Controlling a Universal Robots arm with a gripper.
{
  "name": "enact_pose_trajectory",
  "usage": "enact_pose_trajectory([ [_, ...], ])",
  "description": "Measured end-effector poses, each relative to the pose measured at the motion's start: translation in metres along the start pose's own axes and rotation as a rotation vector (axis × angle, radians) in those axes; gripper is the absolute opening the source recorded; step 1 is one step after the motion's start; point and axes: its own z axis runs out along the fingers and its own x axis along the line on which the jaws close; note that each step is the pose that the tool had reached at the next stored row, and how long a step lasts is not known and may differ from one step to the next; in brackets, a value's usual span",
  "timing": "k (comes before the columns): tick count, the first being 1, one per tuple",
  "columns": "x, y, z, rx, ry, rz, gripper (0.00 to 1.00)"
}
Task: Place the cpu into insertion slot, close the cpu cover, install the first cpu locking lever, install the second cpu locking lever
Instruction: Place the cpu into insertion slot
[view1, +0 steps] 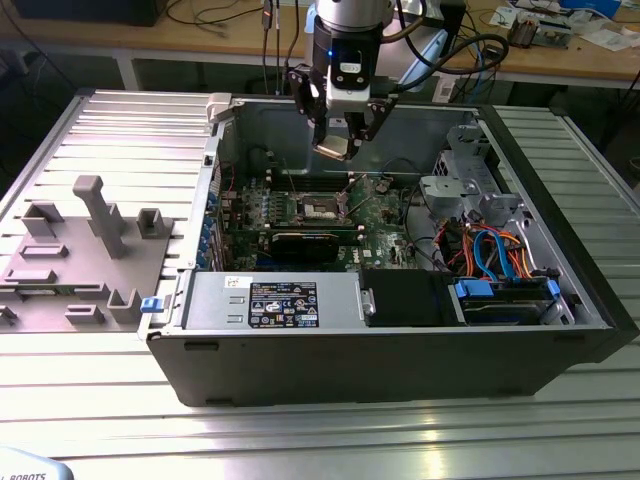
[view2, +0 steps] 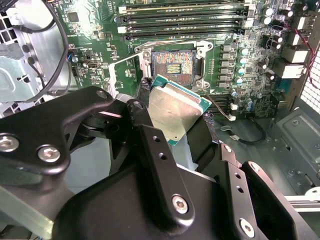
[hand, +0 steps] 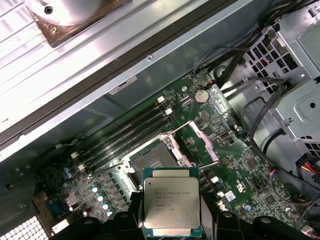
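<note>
Gripper (view1: 340, 140) jaws pinch the cpu (view1: 333, 152) by its edges, well above the board (view1: 385, 232). Slot (view1: 322, 208) lies open at 6 o'clock of it in the exterior view. I'd square chip to slot, level it, descend straight, no sideways sliding.

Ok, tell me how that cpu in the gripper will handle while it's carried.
Likely stiff: the cpu is a flat, metal-faced square showing no bend in the gripper. Probably light, since it looks thin. Its smooth face could be slippery, and the grip seems to be on its edges alone, so a knock might shift it.
</note>
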Motion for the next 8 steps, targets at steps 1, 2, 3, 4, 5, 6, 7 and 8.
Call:
enact_pose_trajectory([
  [1, 0.0, 0.0, 0.0, 0.0, -0.0001, 0.001, 0.54],
  [2, 0.0, 0.0, 0.0, 0.0, -0.0001, 0.001, 0.54],
  [3, 0.0, 0.0, 0.0, 0.0, -0.0002, 0.002, 0.54],
  [4, 0.0, 0.0, 0.0, 0.0, -0.0002, 0.003, 0.54],
  [5, 0.0, 0.0, 0.0, -0.0001, -0.0003, 0.004, 0.54],
  [6, 0.0, 0.0, 0.0, -0.0001, -0.0003, 0.005, 0.54],
  [7, 0.0, 0.0, 0.0, -0.0001, -0.0003, 0.006, 0.54],
  [8, 0.0, 0.0, 0.0, -0.0001, -0.0004, 0.006, 0.54],
])
